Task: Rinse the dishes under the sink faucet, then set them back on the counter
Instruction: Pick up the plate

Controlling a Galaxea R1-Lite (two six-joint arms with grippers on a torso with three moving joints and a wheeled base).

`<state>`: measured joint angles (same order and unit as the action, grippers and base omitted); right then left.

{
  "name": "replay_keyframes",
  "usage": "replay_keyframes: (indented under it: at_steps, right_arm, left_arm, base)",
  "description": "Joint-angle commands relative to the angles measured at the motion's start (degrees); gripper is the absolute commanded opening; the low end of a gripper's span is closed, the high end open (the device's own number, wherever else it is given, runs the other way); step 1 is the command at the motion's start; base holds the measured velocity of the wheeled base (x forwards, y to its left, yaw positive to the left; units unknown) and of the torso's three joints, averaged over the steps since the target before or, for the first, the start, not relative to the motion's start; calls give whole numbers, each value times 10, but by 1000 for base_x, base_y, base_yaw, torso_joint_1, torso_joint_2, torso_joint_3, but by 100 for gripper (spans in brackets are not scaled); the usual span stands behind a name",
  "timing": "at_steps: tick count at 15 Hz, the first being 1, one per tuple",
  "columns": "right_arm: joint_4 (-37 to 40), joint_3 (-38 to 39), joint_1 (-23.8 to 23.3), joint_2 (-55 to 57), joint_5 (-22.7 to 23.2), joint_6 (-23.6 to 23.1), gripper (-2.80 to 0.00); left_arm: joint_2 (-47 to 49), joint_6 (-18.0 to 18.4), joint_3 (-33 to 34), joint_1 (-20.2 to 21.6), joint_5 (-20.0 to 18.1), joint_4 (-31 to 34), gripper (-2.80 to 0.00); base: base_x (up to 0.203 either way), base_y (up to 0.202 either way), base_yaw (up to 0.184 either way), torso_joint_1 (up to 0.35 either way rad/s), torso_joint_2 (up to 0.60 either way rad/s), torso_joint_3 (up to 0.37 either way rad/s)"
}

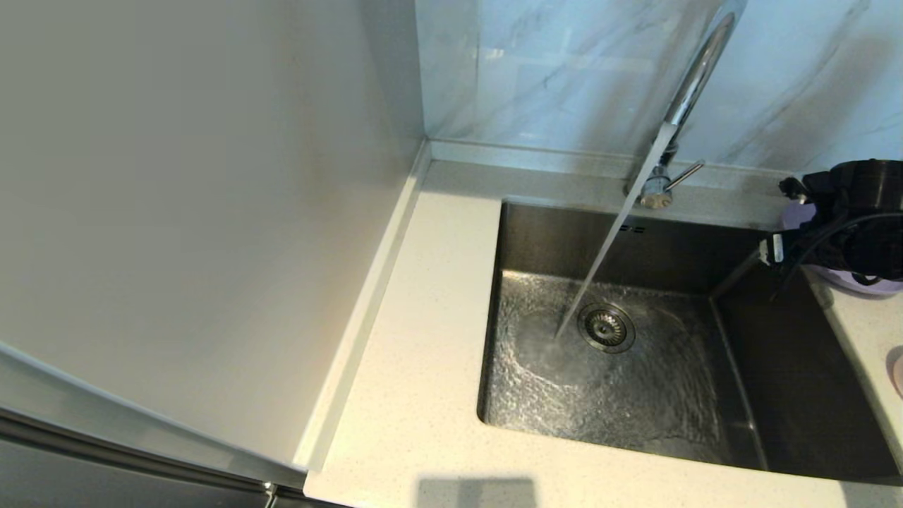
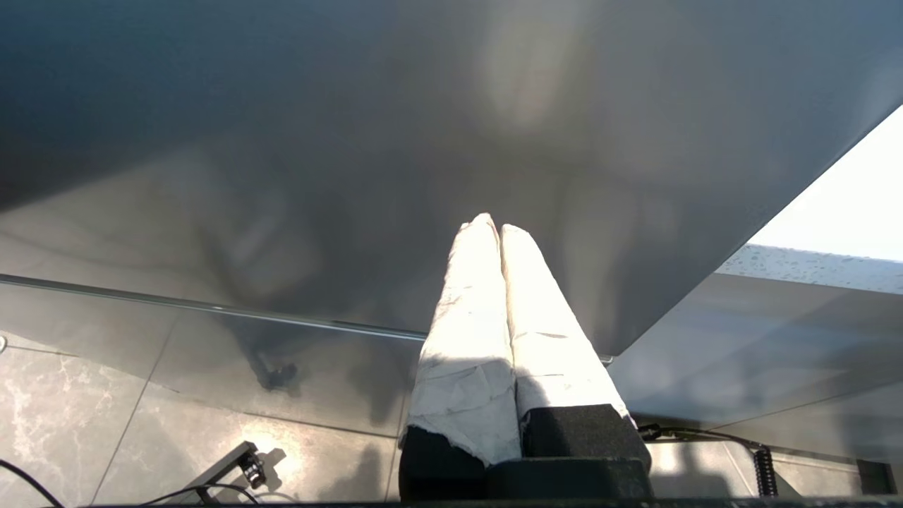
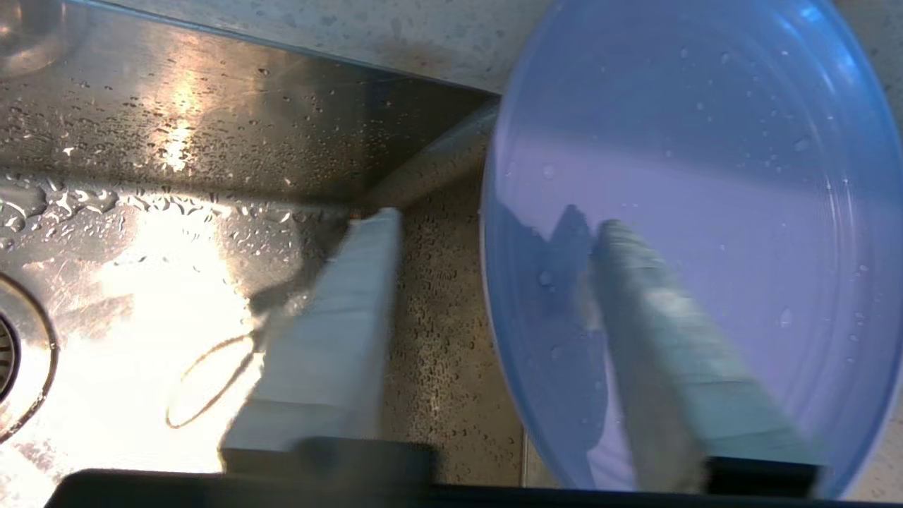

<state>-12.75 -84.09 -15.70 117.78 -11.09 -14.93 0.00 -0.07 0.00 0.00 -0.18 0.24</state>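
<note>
Your right pincer (image 3: 494, 282) straddles the wet plate's (image 3: 705, 141) rim unclenched beside the sink (image 3: 176, 106); the bowl (image 1: 896, 370) remains unrinsed.

A home kitchen. A steel sink (image 1: 663, 395) is set into a speckled counter (image 1: 416, 367). A chrome gooseneck faucet (image 1: 688, 99) runs before a marble wall (image 1: 550, 70).

Our right gripper (image 3: 487, 233) sits at the sink's right rear corner, fingers spread apart. Our left gripper (image 2: 492, 229) is held up, fingers pressed together.
</note>
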Motion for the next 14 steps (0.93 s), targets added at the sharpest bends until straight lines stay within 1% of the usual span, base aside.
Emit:
replay_keyframes:
  at_steps: [1,8,12,14]
  right_arm:
    - [-1,0,0,1,-1,-1,-280]
    - [-1,7,5,-34,0,0,-280]
    - [0,18,11,-65,7,8,-280]
    - [0,23,17,-82,25,9,-280]
  left_arm:
    - [0,0,0,0,0,0,-280]
    - [0,0,0,0,0,0,-280]
    - [0,0,0,0,0,0,-280]
    - [0,0,0,0,0,0,-280]
  base:
    - [0,0,0,0,0,0]
    - [0,0,0,0,0,0]
    - [0,0,0,0,0,0]
    - [0,0,0,0,0,0]
